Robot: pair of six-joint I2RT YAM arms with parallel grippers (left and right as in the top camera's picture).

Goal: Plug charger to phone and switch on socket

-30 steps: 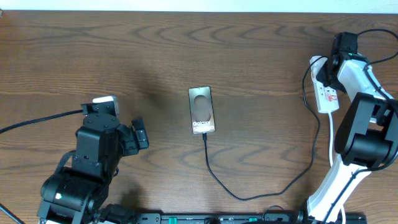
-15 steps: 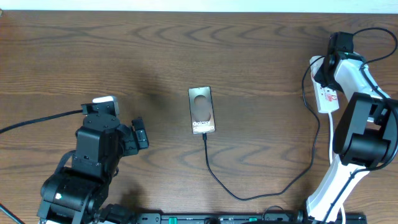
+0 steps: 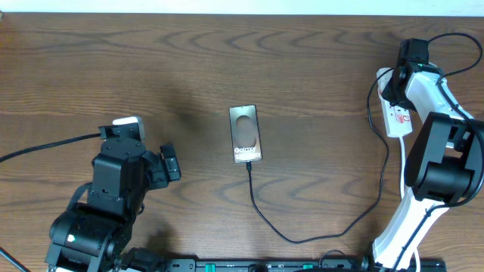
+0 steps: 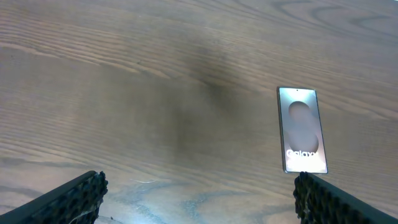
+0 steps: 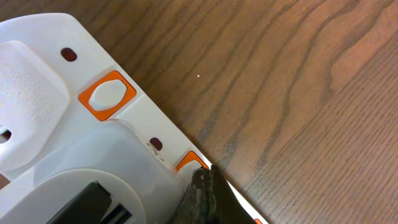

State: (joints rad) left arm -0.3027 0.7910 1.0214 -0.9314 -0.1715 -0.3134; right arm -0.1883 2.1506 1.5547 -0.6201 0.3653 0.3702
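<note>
1. Nearest, the left gripper [image 4: 199, 190] hangs above bare worktop [image 3: 151, 60] with its fingers spread wide, holding nothing. It has no part in this step and is best left there, clear of the cable.
2. Next, the charger [image 3: 302, 238] loops across the worktop from the phone's near edge round to the right. Its tip meets the phone [image 3: 246, 134], which lies flat mid-worktop, so the plugging looks done. The right arm should not snag this cable, as a tug could pull the tip out.
3. Farthest, the socket [image 3: 398, 115] lies at the far right. The right gripper [image 5: 202, 190] is down on it, fingers pressed together into one point and gripping nothing, with the tip at the edge of an orange switch [image 5: 188, 163].
4. Judging by that, the step in hand is the switch press. Centre the tip on the orange pad rather than its rim, and push straight down so the power strip neither slides nor tips. This switch sits beside the white plug body [image 5: 81, 186], though I cannot tell for certain that it serves that outlet.
</note>
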